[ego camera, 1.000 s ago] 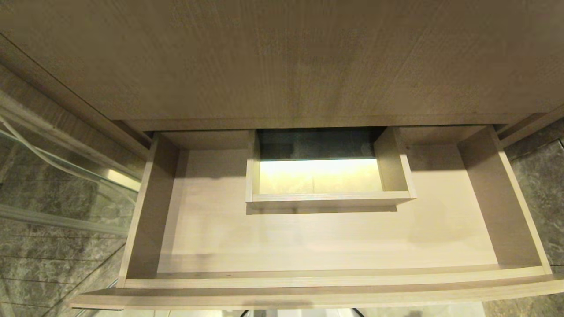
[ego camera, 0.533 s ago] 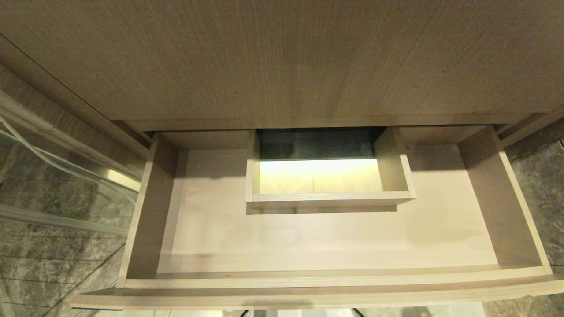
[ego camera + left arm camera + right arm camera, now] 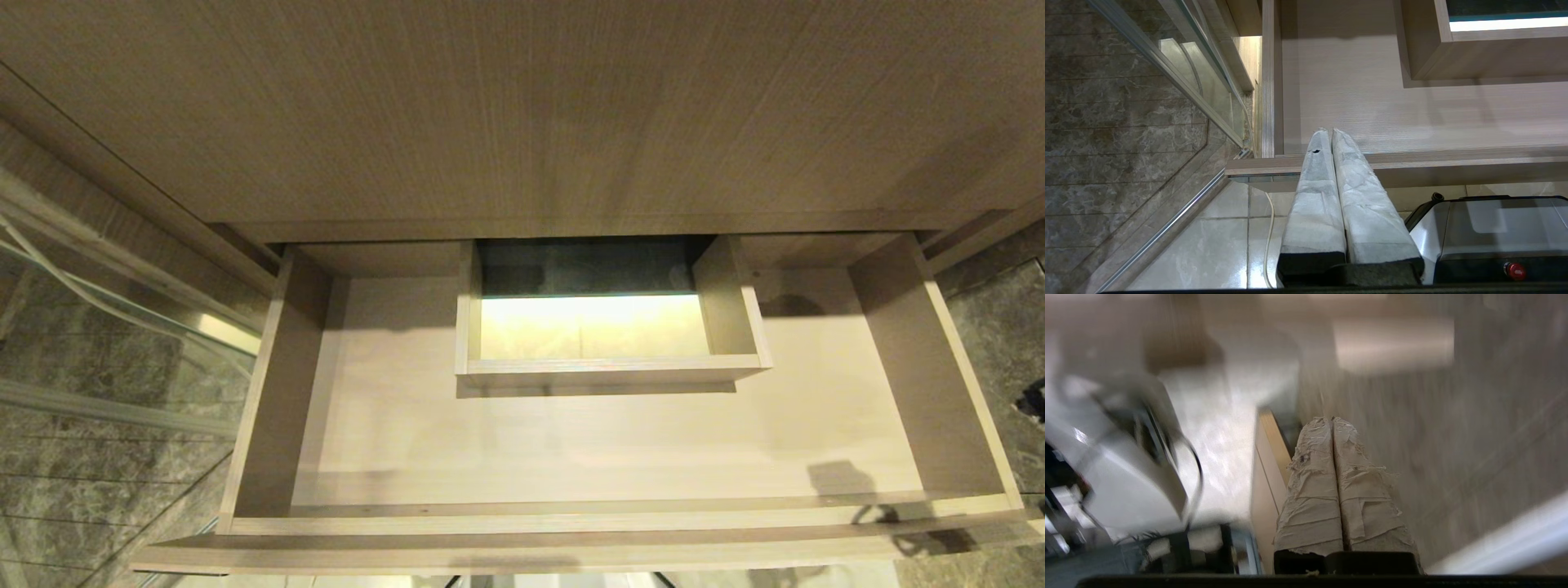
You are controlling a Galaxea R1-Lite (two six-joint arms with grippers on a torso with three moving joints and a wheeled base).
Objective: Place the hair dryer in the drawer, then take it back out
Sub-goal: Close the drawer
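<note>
While the drawer [image 3: 571, 457] stood pulled out with nothing on its pale floor, the left pincer [image 3: 1331, 131] hung pressed together over its front edge (empty), and the right pincer [image 3: 1332, 419], likewise clamped tight on nothing, was off the drawer's right side. No dryer showed anywhere.

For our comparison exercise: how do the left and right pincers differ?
The left pincer's wrap is smooth; the right pincer's is frayed. The left pincer points into the drawer; the right pincer points beside it, outside. Both are shut and empty.
</note>
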